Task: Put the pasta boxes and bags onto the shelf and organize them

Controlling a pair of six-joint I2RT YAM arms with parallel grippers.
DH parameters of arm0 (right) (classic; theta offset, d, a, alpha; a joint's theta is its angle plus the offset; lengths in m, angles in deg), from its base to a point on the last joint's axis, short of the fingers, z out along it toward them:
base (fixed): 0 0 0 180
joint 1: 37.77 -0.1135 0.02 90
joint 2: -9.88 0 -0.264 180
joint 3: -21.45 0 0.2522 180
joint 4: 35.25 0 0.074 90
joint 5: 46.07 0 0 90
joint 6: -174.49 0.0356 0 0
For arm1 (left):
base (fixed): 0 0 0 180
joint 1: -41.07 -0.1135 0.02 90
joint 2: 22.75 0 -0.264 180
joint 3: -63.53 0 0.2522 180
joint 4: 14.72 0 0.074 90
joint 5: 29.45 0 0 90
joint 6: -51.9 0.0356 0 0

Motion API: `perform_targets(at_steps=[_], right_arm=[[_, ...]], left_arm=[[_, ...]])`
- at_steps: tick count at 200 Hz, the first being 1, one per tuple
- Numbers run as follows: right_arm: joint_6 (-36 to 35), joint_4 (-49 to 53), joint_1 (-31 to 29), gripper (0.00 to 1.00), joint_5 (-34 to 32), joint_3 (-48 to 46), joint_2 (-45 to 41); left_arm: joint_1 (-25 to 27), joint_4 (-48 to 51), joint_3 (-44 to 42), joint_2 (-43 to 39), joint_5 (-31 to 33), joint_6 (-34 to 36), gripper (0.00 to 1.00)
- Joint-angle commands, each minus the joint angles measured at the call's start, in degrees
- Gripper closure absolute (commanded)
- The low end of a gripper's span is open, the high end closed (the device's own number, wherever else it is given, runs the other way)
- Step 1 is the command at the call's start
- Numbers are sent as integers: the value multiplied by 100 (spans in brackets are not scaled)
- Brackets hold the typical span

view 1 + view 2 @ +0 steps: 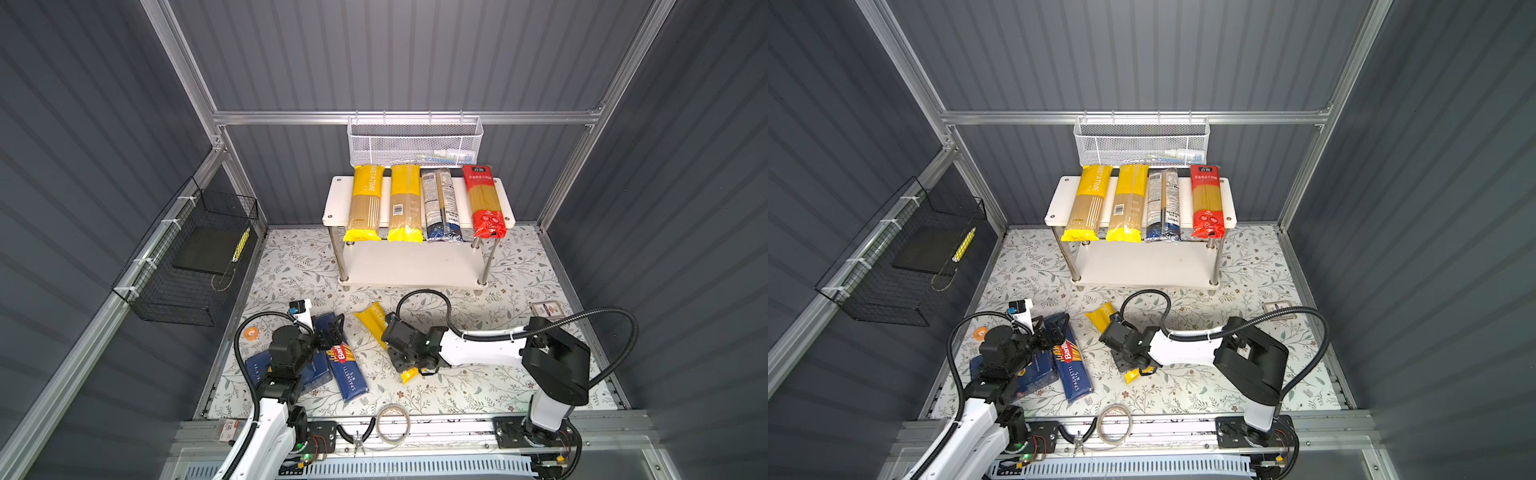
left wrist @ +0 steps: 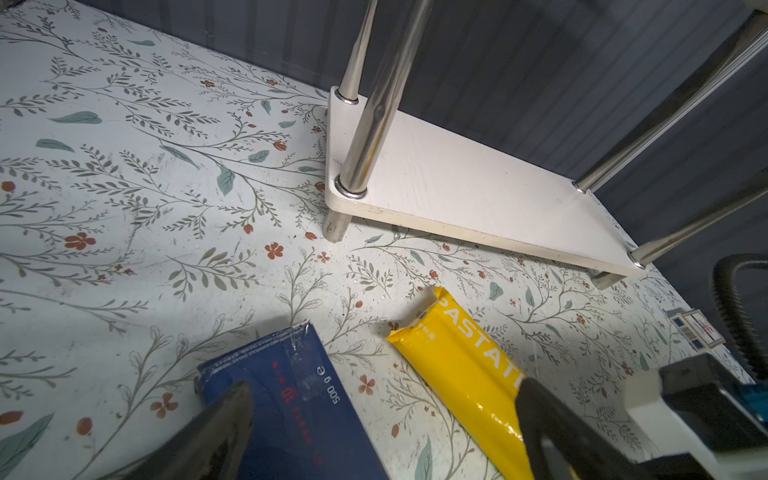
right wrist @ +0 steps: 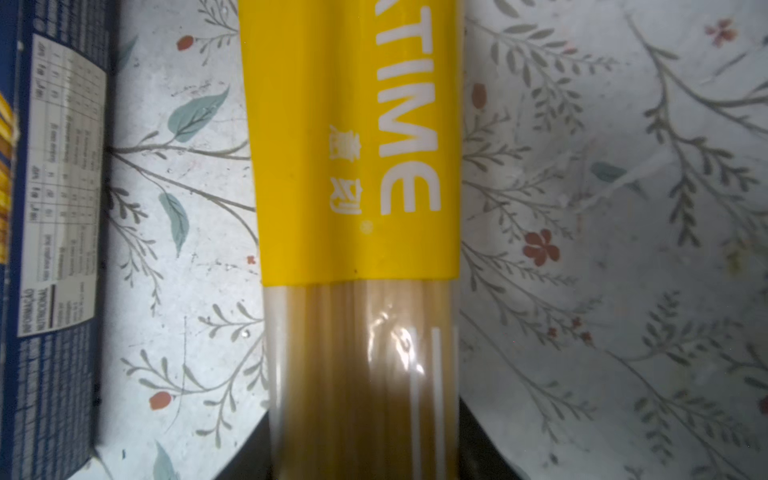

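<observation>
The white shelf (image 1: 336, 199) (image 1: 1059, 199) carries two yellow bags (image 1: 365, 199), a clear dark-blue-ended bag (image 1: 440, 203) and a red bag (image 1: 484, 199) side by side on its top board. Its lower board (image 2: 457, 187) is bare. A third yellow PASTATIME bag (image 1: 371, 322) (image 1: 1100, 316) (image 3: 357, 166) lies on the floor mat. My right gripper (image 3: 363, 457) is shut on its clear window, one finger (image 3: 249, 453) pressed to each side. My left gripper (image 2: 382, 432) (image 1: 332, 328) hangs open over the far end of the narrow SPAGHETTI box (image 1: 349, 374) (image 2: 291, 407). The wide blue box (image 1: 257, 368) lies mostly under the left arm.
A white mesh basket (image 1: 415, 141) hangs above the shelf, and a black wire basket (image 1: 187, 266) is on the left wall. An orange tape roll (image 1: 250, 333) and a small card (image 1: 545, 309) lie on the mat. Pliers (image 1: 357, 436) and a wire loop (image 1: 392, 424) rest on the front rail.
</observation>
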Motion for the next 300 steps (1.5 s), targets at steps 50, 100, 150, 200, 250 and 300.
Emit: perform_targets(at_steps=[50,100,150,200,250,300], right_arm=[[153,-485,196,70,-557,-412,-942],[41,-801,286,79,-1028,-910,-1806],[-90,-809,297,87,-1283,-1233,-2513],[-221,-604,297,91,-1575,-1383,-3242],[-151,-453,441,75,-1067,-1594,-3001],[-794,958,497,14,209,-867,-2213]], left_arm=[[10,-44,7,24,-31,-42,0],[10,-62,9,51,-32,-47,0],[16,-70,17,59,-44,-47,0],[12,-79,14,84,-48,-42,0],[12,-71,15,70,-55,-43,0],[12,-70,19,72,-56,-43,0]])
